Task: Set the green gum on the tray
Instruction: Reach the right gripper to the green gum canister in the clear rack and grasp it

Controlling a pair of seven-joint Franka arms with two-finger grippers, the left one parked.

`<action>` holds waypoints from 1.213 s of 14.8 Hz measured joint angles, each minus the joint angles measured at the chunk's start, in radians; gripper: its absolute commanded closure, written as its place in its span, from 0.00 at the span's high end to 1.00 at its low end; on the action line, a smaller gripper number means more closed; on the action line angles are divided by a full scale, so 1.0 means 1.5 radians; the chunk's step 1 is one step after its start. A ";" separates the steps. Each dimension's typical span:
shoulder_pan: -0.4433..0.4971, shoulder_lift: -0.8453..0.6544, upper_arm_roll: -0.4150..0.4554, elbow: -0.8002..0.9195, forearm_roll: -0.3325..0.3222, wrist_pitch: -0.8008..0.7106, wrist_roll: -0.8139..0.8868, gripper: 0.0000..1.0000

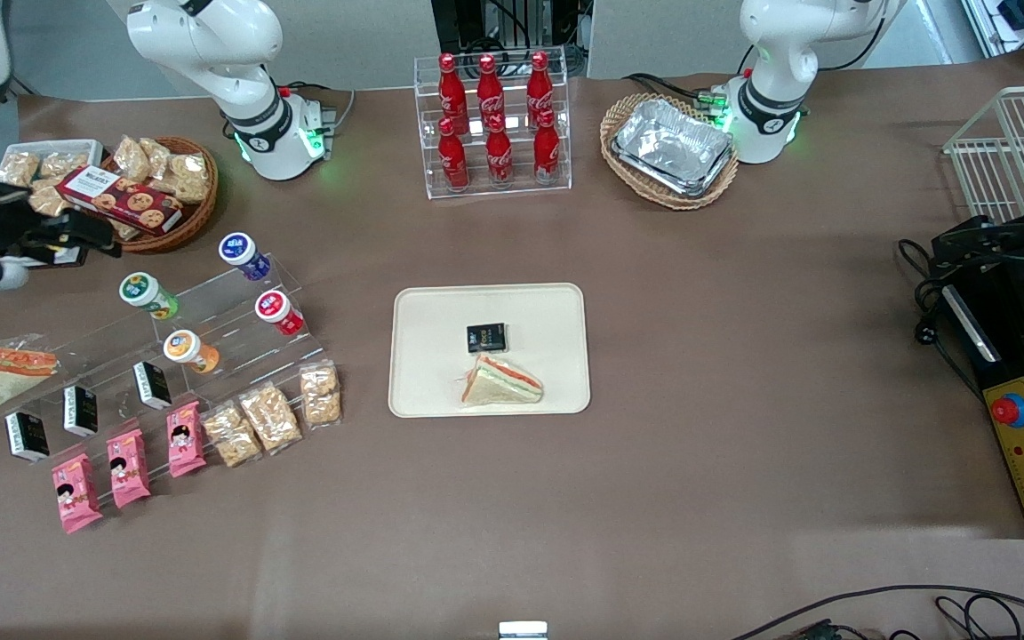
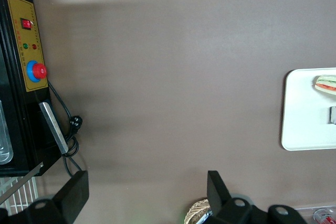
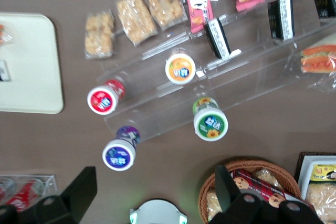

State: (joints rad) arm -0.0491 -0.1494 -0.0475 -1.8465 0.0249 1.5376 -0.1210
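green gum [image 1: 147,294] lies tilted on the clear stepped rack [image 1: 210,333], well apart from the tray [image 1: 556,307]; gripper [image 3: 152,195] hangs above with fingers apart, empty; likely light, rigid, slick plastic, best pinched across the body below the lid.

the tray [image 1: 565,302] lies mid-table, with a small packet [image 1: 486,338] and a wrapped sandwich [image 1: 501,380] on it — the sandwich nearer the front camera. toward the working arm's end stands a clear stepped stand [image 1: 210,311] with four bottles: the green gum [image 1: 147,294] on an upper step, the orange bottle [image 1: 189,348] a step nearer the camera, the blue bottle [image 1: 244,255] and red bottle [image 1: 278,312] beside them. the gripper [image 1: 76,240] hangs above the table near a wicker basket [image 1: 196,218] — apart from the gum, fingers spread.
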 measured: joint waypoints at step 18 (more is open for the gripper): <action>-0.074 -0.078 -0.052 -0.403 -0.011 0.397 -0.171 0.98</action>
State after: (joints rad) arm -0.1605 -0.2671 -0.1255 -2.4504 0.0088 2.1331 -0.3772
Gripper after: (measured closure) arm 0.000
